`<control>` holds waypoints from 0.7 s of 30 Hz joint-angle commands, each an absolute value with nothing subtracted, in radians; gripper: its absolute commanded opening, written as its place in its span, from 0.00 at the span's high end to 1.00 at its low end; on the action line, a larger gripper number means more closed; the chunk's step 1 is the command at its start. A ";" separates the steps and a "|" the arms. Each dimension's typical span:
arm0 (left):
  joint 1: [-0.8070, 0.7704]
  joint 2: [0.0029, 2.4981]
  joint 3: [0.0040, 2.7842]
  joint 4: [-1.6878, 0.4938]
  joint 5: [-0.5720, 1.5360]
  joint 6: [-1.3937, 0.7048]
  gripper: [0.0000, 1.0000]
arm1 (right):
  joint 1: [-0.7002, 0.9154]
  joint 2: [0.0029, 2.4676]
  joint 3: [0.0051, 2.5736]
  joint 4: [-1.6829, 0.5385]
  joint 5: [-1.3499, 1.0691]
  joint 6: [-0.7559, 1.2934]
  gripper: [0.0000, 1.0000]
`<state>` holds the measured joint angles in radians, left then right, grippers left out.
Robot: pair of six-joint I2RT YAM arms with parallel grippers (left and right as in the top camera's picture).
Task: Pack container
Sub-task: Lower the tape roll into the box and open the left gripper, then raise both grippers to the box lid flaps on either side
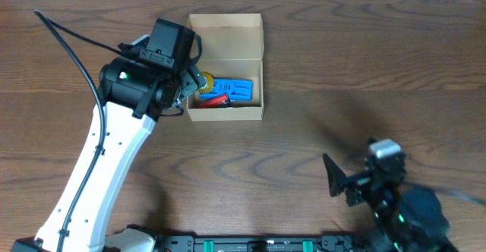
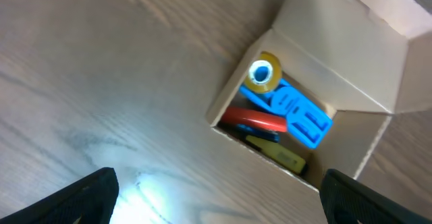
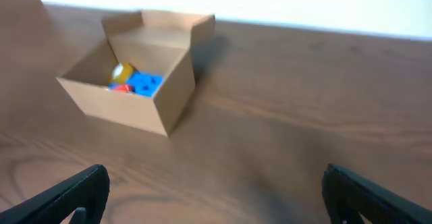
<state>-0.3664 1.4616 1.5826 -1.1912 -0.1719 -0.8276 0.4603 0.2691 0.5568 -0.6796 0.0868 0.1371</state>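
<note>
While the white left arm (image 1: pixel 99 168) stretches from the near left corner of the counter (image 1: pixel 342 77) toward the far edge, its black wrist bends down over the left wall of the container (image 1: pixel 225 114). The left claw (image 2: pixel 223 200) hangs with its two dark fingers spread wide apart, gripping nothing.

The container is a small tan cardboard box with plain, matte sides. It sits on the counter near the far edge, a little left of centre. Its hinged flap stands open on the far side.

Inside lie a flat blue plastic piece (image 1: pixel 231 89) with ridged slots, a red curved item (image 1: pixel 215 99) beside it, and a round yellow item (image 2: pixel 262 74) with a pale blue centre. A flat yellow thing (image 2: pixel 280 156) shows beneath them.

The dark right arm (image 1: pixel 410 210) is folded low at the near right corner. The right claw (image 3: pixel 219 197) is also wide open and empty, facing the box from well away. The counter is brown with a wood-grain pattern.
</note>
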 commanded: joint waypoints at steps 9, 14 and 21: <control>-0.151 1.464 1.601 -0.964 0.026 -0.694 0.05 | 0.392 0.984 1.079 -0.716 0.097 0.149 0.01; -0.054 1.481 1.600 -0.859 -0.001 -0.704 0.27 | 0.343 1.287 1.286 -0.728 0.097 0.149 0.17; 0.027 1.577 1.600 -0.783 -0.016 -0.758 0.94 | 0.273 1.597 1.415 -0.645 -0.067 0.195 0.80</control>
<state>0.0044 1.5257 1.5837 -0.7948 -0.0067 -0.7330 0.3027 1.5291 1.3781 -0.6666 0.0273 0.1547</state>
